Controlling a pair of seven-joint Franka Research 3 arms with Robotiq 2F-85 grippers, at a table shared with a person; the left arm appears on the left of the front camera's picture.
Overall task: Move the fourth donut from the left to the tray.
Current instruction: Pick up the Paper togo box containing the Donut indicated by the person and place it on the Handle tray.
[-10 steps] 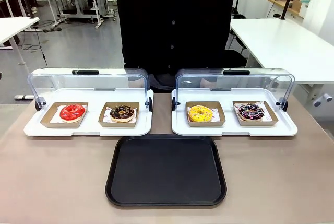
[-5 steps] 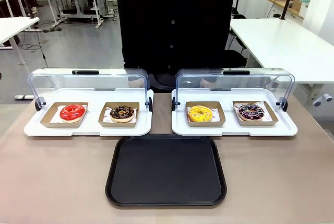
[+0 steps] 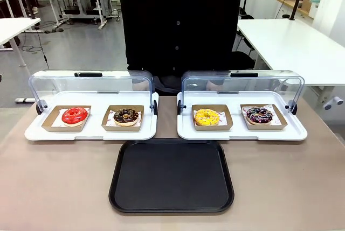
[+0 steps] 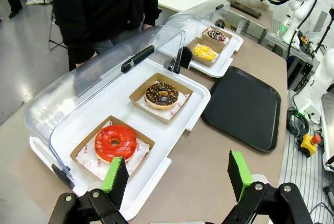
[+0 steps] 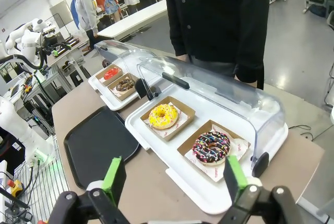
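No wording can be read anywhere. Small red print marks the paper sheet (image 4: 85,162) under the red donut (image 4: 115,143) and the second sheet (image 5: 239,144) under the fourth donut (image 5: 211,147), but it is too small to make out.

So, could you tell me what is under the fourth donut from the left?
The fourth donut sits on white paper in a brown cardboard holder, on a white display tray. The holder's floor below it is hidden.
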